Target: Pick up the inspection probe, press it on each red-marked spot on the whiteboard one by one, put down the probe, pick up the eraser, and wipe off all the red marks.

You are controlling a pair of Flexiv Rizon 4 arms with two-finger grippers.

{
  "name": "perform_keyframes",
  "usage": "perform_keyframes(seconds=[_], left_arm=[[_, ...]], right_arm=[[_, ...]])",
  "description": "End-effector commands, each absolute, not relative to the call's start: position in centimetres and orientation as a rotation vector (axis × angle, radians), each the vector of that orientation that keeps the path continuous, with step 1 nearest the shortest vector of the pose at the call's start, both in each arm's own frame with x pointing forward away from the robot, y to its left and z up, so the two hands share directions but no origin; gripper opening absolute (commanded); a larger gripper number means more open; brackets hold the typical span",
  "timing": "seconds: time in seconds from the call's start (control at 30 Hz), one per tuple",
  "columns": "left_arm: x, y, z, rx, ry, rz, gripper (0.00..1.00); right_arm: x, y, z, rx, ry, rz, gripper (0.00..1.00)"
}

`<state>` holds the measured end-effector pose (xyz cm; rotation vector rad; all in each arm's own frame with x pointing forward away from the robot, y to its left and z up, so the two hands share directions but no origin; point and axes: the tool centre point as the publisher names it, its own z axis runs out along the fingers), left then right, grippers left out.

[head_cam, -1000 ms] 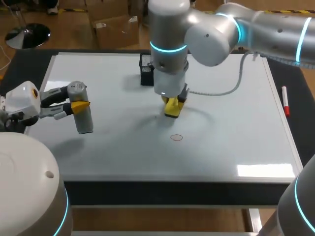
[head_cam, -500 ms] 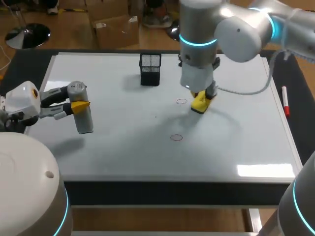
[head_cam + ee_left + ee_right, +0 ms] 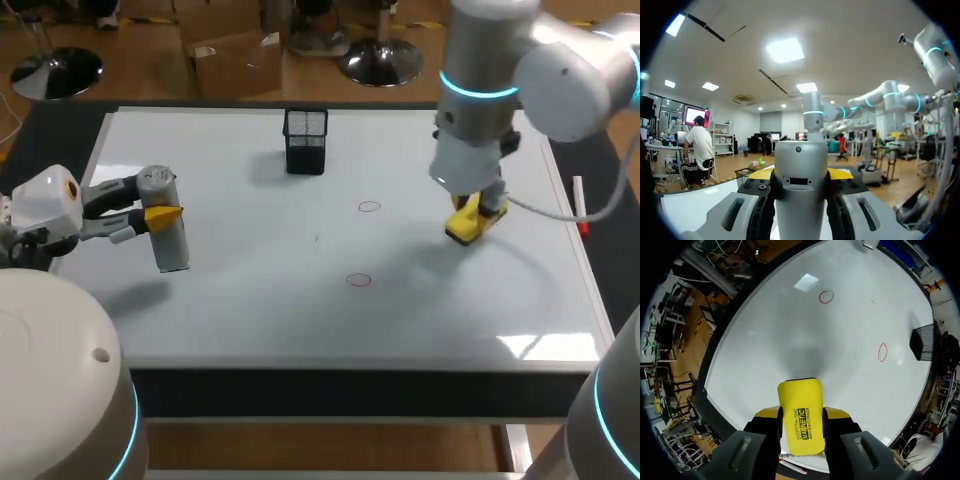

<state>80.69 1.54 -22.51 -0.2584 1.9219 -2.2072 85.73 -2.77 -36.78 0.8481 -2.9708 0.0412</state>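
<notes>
Here our right gripper (image 3: 470,218) clamps the yellow rectangular eraser (image 3: 799,412) over the right side of the glossy whiteboard (image 3: 250,310), right of two red circle marks (image 3: 369,207). Our left gripper (image 3: 160,215) grips the grey cylindrical probe (image 3: 800,195), slightly tilted, over the left side.

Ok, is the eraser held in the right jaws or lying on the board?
Held: both right jaws press the yellow eraser from two sides.
</notes>
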Motion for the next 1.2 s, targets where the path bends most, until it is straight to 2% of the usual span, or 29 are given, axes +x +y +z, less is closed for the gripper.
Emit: perform_keyframes(seconds=[0.03, 0.43, 1.2], left_arm=[[80.6, 1.6, -22.4, -0.258, 1.921, -2.206, 0.00], [80.6, 1.6, -22.4, -0.258, 1.921, -2.206, 0.00], [80.6, 1.6, -22.4, -0.258, 1.921, -2.206, 0.00]], right_arm=[[83.7, -5.1, -36.6, 0.836, -3.053, -0.025, 0.00], [82.0, -7.8, -37.4, 0.707, -3.085, -0.045, 0.00], [81.8, -7.9, -37.3, 0.707, -3.082, -0.047, 0.00]])
